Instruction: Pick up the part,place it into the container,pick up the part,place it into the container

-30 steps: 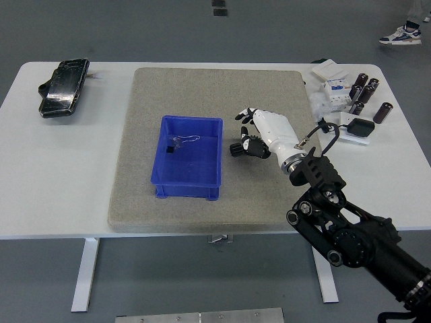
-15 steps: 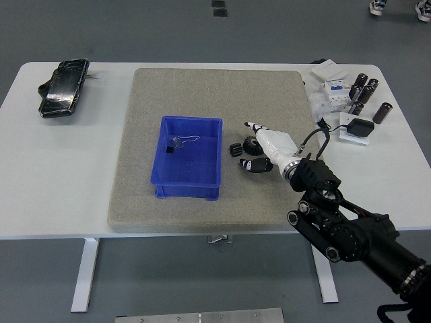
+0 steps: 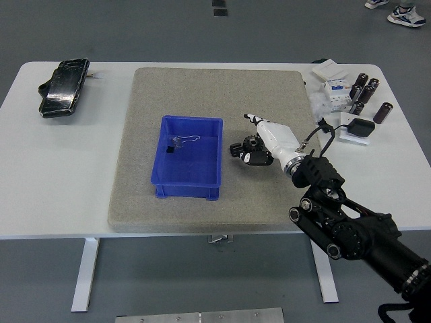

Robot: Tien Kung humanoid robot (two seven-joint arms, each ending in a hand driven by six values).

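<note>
A blue container (image 3: 162,176) stands on the grey mat (image 3: 202,87), with a small clip-like part (image 3: 182,142) lying inside it. A black gear-like part (image 3: 244,148) lies on the mat just right of the container. My right hand (image 3: 258,149), white with dark fingertips, is low over the mat. Its fingers are still open around this part and its index finger (image 3: 252,120) points away. The part rests on the mat. The left arm is out of view.
A black device (image 3: 64,87) lies at the table's back left. Several dark cylinders (image 3: 363,87), white boxes (image 3: 335,91) and a black square pad (image 3: 358,126) crowd the back right corner. A person's shoes (image 3: 404,13) show on the floor beyond.
My right hand came down from above the mat and moved in toward the black part. Its fingers are still spread, on either side of the part. The container has not moved.
</note>
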